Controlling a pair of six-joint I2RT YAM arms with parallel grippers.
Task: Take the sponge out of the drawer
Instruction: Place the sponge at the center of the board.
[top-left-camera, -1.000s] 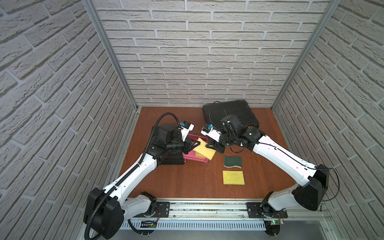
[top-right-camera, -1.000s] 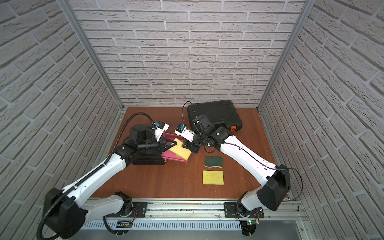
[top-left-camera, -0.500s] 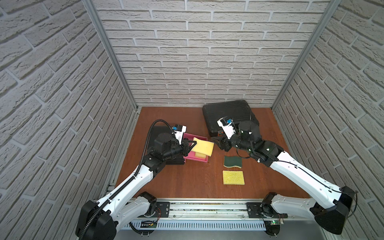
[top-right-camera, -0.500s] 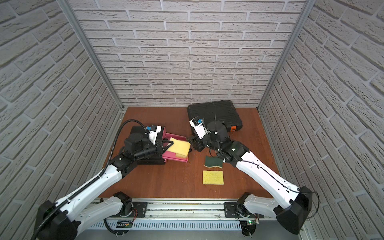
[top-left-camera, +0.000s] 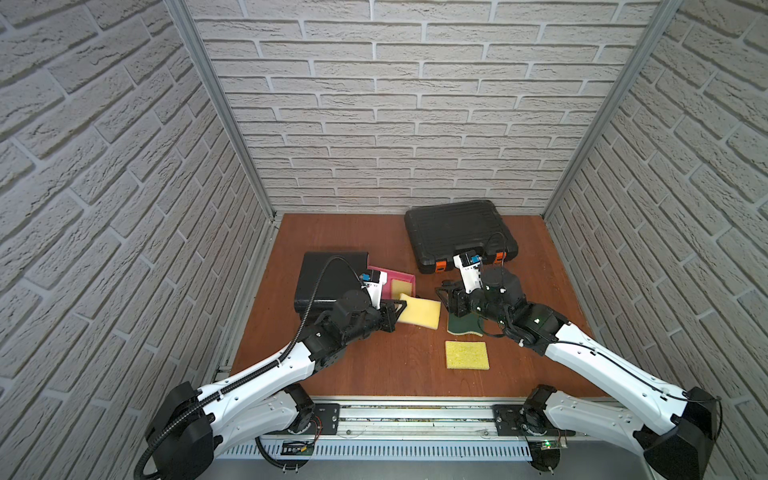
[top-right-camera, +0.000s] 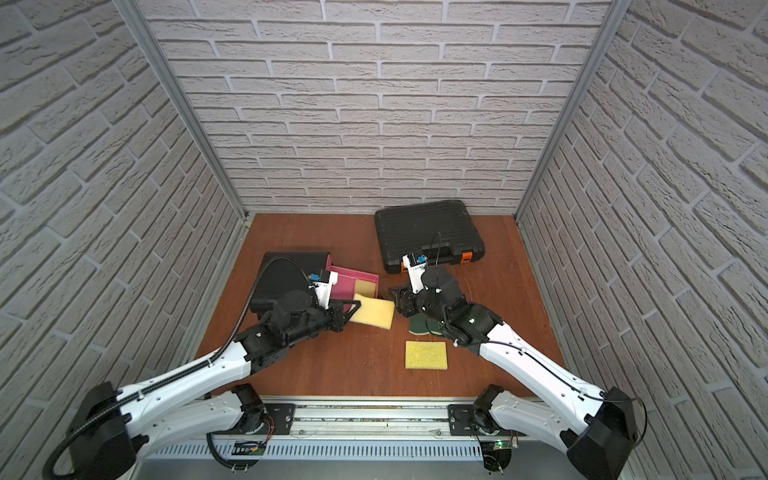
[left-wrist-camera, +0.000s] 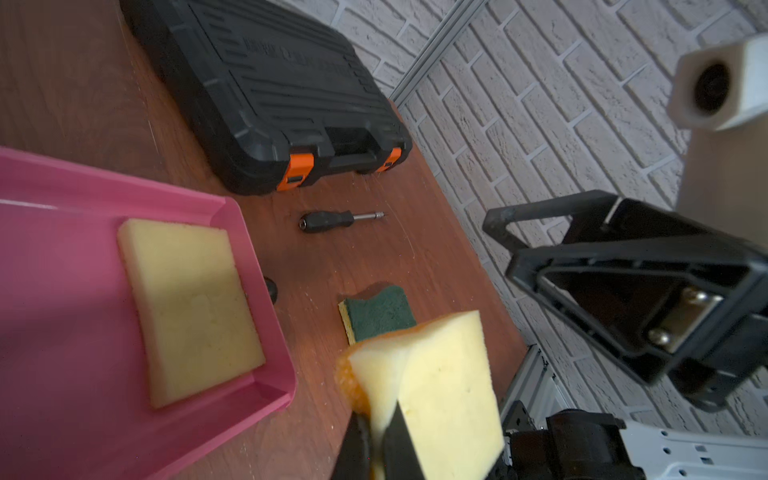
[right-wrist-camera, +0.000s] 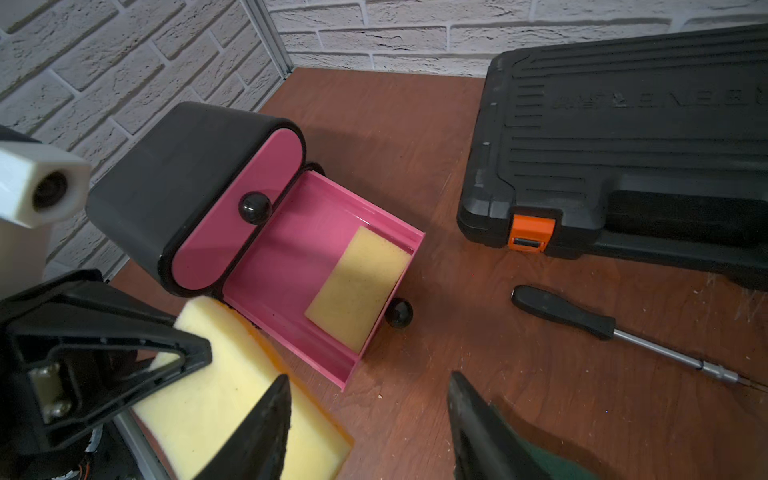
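Entry: we found the left fingers (left-wrist-camera: 401, 449) pinched narrow on one corner of the thick rectangular yellow foam sponge with an orange underside (top-left-camera: 419, 312). It was outside the open glossy pink plastic drawer (right-wrist-camera: 291, 249), just beside it. A similar smooth yellow sponge (right-wrist-camera: 359, 286) lay inside. The right fingers (right-wrist-camera: 478, 432) stood apart, empty.

Both top views look steeply down from high above the table's (top-left-camera: 374, 374) front edge and take in the whole table. The left wrist view, close over the drawer (left-wrist-camera: 62, 311), faces the case (left-wrist-camera: 270, 91) by the back edge. The right wrist view, also close, faces the back left corner. Both wrist views share the drawer, case and screwdriver (left-wrist-camera: 328, 220).
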